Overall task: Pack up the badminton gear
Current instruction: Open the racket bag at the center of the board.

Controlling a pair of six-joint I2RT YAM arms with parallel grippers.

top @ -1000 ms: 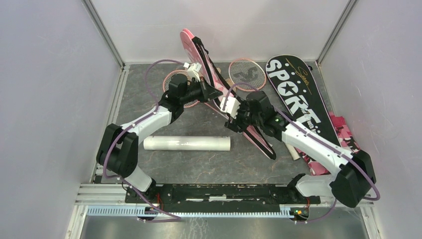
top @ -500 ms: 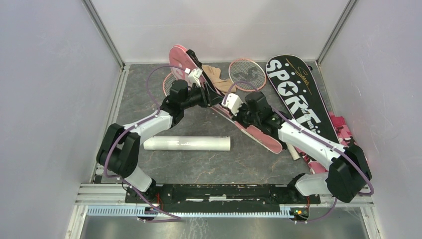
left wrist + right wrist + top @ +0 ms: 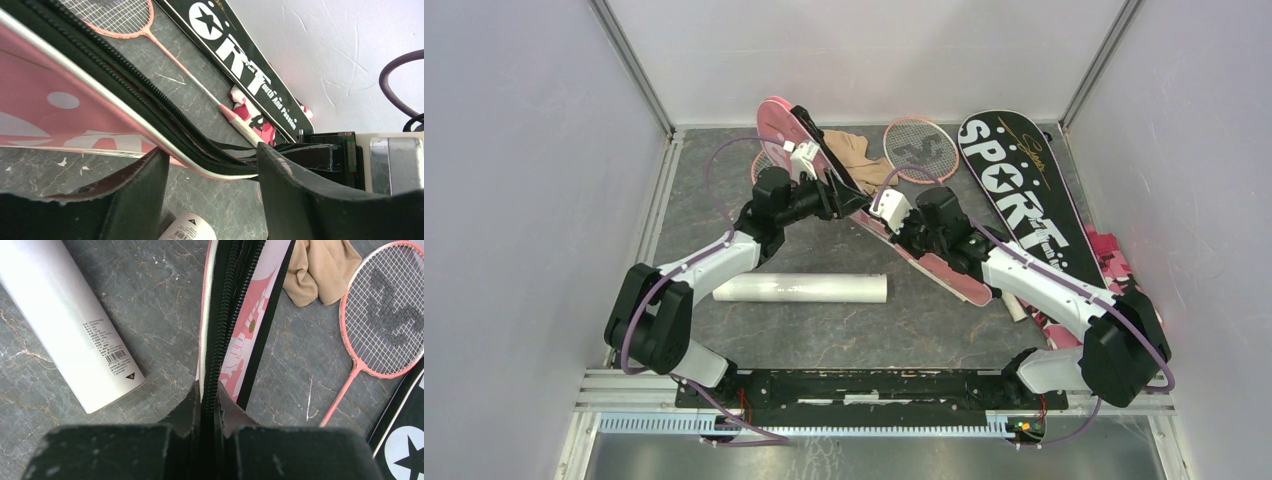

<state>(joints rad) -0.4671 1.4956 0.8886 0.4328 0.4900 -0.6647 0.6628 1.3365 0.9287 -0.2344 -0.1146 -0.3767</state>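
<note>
Two grippers meet at the pink racket cover [image 3: 957,281], which stands on its edge and runs slantwise from left of the middle of the far edge of the tabletop [image 3: 824,335] toward the right side. The right gripper [image 3: 207,390] is pinched tight on the cover's black zipper seam about midway along. The left gripper [image 3: 210,165] has its fingers well apart, and the same zippered edge crosses the gap without being clamped. One pink-framed racket [image 3: 921,150] lies by the far edge, between this cover and the black cover [image 3: 1014,190] printed "SPORT", which lies along the right edge. The long white tube [image 3: 800,288] lies parallel to the near edge, left of centre. Whether anything is inside the pink cover cannot be told. The step in hand looks like getting it open. The next move probably calls for the left gripper to close on one flap of the seam alone, then draw it away from the right gripper's hold so the mouth gapes enough for a racket head.
</note>
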